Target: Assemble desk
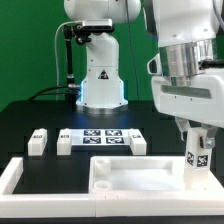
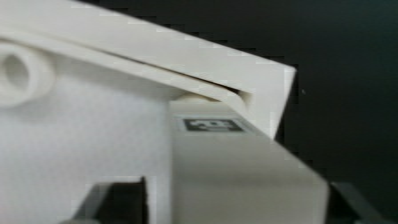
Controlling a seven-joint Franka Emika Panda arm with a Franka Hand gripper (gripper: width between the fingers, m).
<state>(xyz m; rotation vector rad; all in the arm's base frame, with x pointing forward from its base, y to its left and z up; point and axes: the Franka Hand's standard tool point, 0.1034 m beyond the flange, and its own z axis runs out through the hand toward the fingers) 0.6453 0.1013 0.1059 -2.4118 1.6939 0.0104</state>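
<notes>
The desk's white tabletop panel [image 1: 140,178] lies flat at the front of the black table. My gripper [image 1: 200,143] hangs over the panel's corner at the exterior view's right, shut on a white block leg [image 1: 200,155] that stands upright with its tag facing out. In the wrist view the same leg [image 2: 240,170] fills the space between my dark fingers [image 2: 121,203], its tag [image 2: 214,125] facing the camera. A round hole [image 2: 18,75] in the panel shows at the edge. Whether the leg touches the panel I cannot tell.
Three loose white legs [image 1: 38,141] [image 1: 64,142] [image 1: 138,143] lie in a row beside the marker board [image 1: 100,138]. The low white border rail [image 1: 18,178] runs along the front and the exterior view's left. The arm's base [image 1: 100,75] stands behind.
</notes>
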